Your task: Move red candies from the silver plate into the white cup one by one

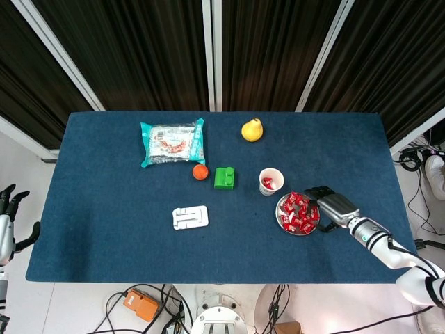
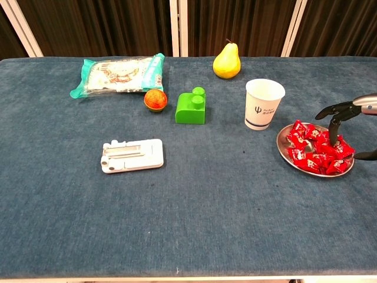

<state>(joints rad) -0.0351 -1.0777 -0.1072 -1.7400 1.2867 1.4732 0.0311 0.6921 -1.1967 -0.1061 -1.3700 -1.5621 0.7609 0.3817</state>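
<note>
R hand (image 1: 332, 205) hung over the right rim of the silver plate (image 2: 284, 150), fingers (image 2: 336, 127) apart and pointing down at the red candies (image 2: 318, 147), grasping nothing yet. Plate sat near table's right-front area, white cup (image 2: 264, 104) just beside it w/ one candy inside. L hand (image 1: 7, 223) was off the table's left edge, fingers spread, empty. Open blue cloth lay in front of the plate.

Blue table (image 1: 104, 229), dark curtains (image 1: 139, 49), white floor (image 1: 69, 306)
</note>
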